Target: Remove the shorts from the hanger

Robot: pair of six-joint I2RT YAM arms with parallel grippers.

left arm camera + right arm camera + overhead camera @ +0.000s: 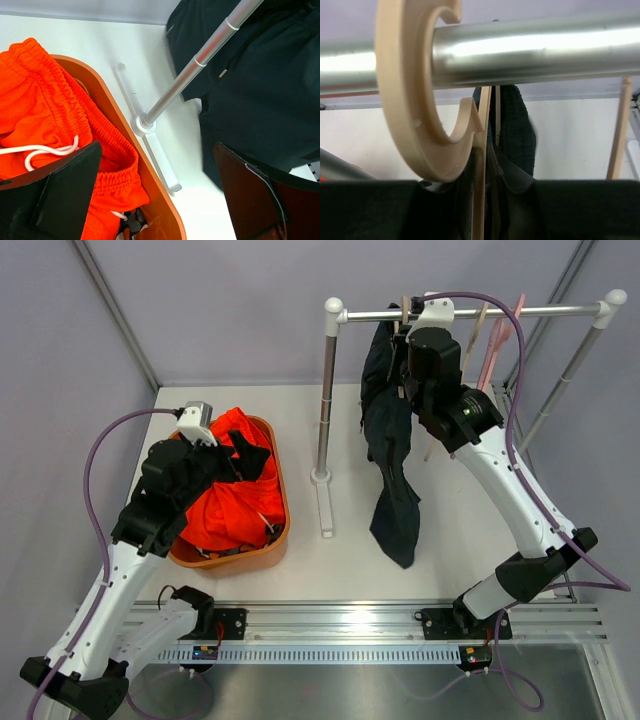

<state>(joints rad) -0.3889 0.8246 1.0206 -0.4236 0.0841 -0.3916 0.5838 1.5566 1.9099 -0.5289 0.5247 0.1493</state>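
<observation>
**1. Position of the work.** The navy shorts (392,470) hang from a wooden hanger (415,100) on the rail (545,50), upper centre of the top view. They drape down toward the table (340,560), and I cannot tell whether the hem touches it. The orange shorts (225,495) lie in the basket (283,502) at left centre.

**2. End effectors.** The right end effector (500,210) is raised to the rail, directly below the hanger hook. Its wrist view shows the hanger stem and dark fabric in the gap between the fingers. I cannot tell whether the jaws press on either. The left end effector (157,197) hangs over the basket, jaws spread wide, gripping nothing.

**3. Hazards, as I judge them.**
- a. If the grip takes the stem rather than the fabric, a pull may lift the hook off the rail, and the hanger comes away with the garment.
- b. How the waistband is fastened is hidden. If it is clipped, a hard downward pull could tilt the hanger and swing it into the neighbouring hangers (492,340) at upper right.
- c. The long drape could catch on the upright post (325,400) during transfer toward the basket.
- d. The right wrist sits close under the rail, so any upward correction risks contact.
</observation>
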